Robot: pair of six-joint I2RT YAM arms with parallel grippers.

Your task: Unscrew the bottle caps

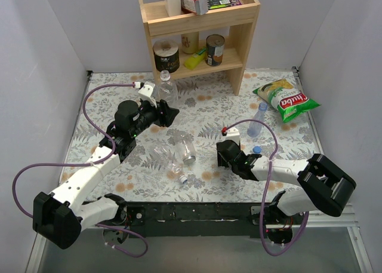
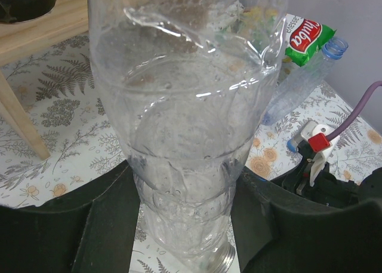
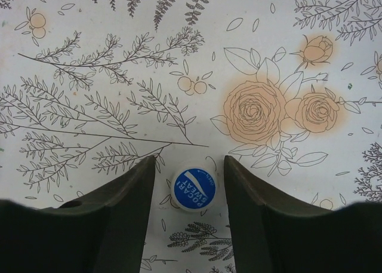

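Observation:
My left gripper (image 1: 169,113) (image 2: 186,168) is shut on a large colourless crinkly bottle (image 1: 166,89) (image 2: 185,117), its fingers (image 2: 71,225) pressed to both sides. A silver threaded ring (image 2: 224,261) shows past the bottle's lower end, on another bottle lying on the table. My right gripper (image 1: 225,155) (image 3: 189,165) is open, pointing down at the table, with a loose blue cap (image 3: 194,189) lying between its fingers, untouched. A wide-mouthed bottle (image 1: 187,147) lies mid-table. A small bottle (image 1: 176,170) with a blue cap (image 1: 183,180) lies near the front. The blue-tinted bottle (image 1: 258,119) (image 2: 298,82) lies at right. Another blue cap (image 1: 256,149) lies loose.
A wooden shelf (image 1: 200,22) with tin cans (image 1: 215,49) and a yellow bottle (image 1: 194,59) stands at the back, close behind the held bottle. A snack bag (image 1: 286,98) lies at the back right. Grey walls close in both sides.

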